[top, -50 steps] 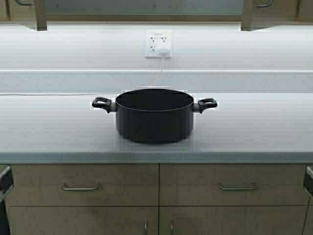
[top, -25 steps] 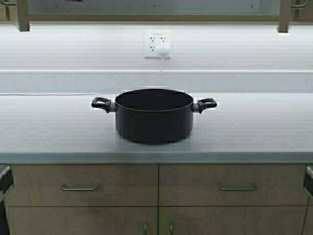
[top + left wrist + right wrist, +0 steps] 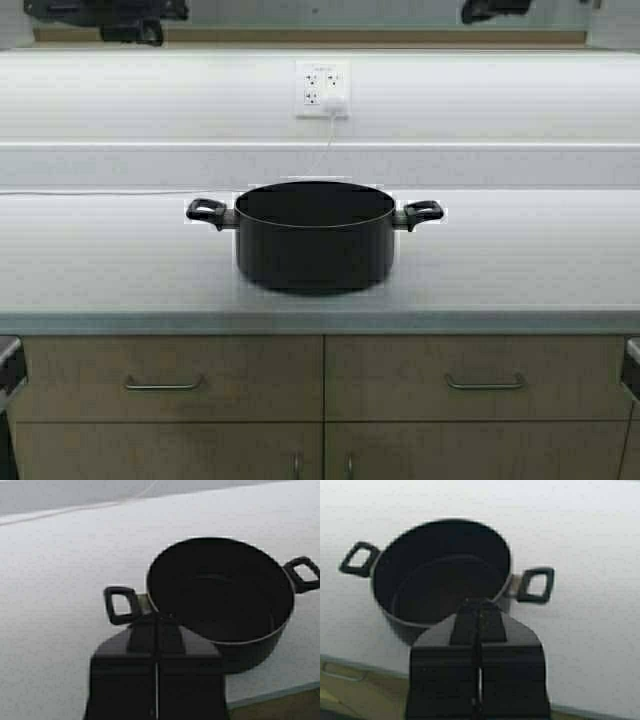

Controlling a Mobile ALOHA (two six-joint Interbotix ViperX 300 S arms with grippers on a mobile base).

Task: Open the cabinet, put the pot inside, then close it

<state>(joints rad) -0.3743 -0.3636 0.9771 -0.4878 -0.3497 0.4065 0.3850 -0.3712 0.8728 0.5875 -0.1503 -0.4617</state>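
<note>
The black pot point(image 3: 315, 235) stands lidless in the middle of the white counter point(image 3: 520, 260), both loop handles free. It also shows in the left wrist view point(image 3: 220, 590) and the right wrist view point(image 3: 440, 575), seen from above. The cabinet's tan bottom edge point(image 3: 310, 36) and a strip of grey interior show at the top; its open doors partly show at the top corners. My left gripper point(image 3: 156, 617) and right gripper point(image 3: 479, 602) are shut and empty, high above the pot. Dark parts of the left arm point(image 3: 105, 12) and right arm point(image 3: 495, 10) show at the cabinet's level.
A wall outlet point(image 3: 323, 88) with a white plug and cable sits on the backsplash behind the pot. Base cabinet drawers with horizontal handles point(image 3: 165, 383) point(image 3: 485, 382) lie below the counter's front edge.
The two door edges at the top of the high view have swung outward to the picture's top corners. Dark arm parts now show at the top left and top right. The pot has not moved.
</note>
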